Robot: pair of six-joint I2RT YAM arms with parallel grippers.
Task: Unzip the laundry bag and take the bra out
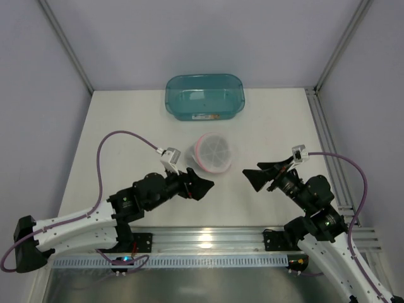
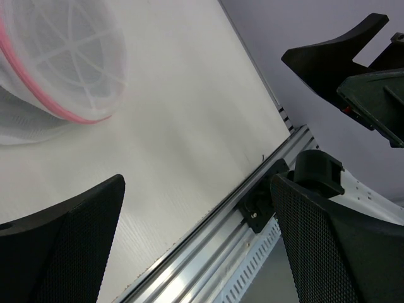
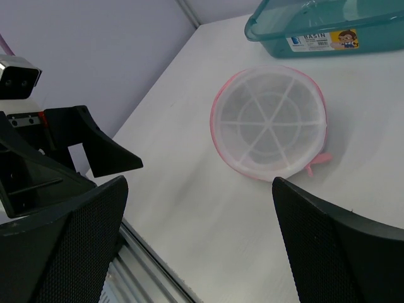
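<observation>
The laundry bag (image 1: 213,153) is a round white mesh pouch with a pink rim, lying on the white table between the two arms and slightly beyond them. It shows at the top left of the left wrist view (image 2: 63,63) and in the middle of the right wrist view (image 3: 271,123), where a pink zip pull (image 3: 317,163) sticks out at its lower right. No black bra shows in any view. My left gripper (image 1: 205,186) (image 2: 197,189) is open and empty, just near-left of the bag. My right gripper (image 1: 250,180) (image 3: 201,189) is open and empty, near-right of it.
A teal translucent tub (image 1: 204,96) (image 3: 322,25) stands behind the bag at the table's far edge. An aluminium rail (image 1: 202,240) (image 2: 208,246) runs along the near edge. Frame posts and grey walls enclose the table.
</observation>
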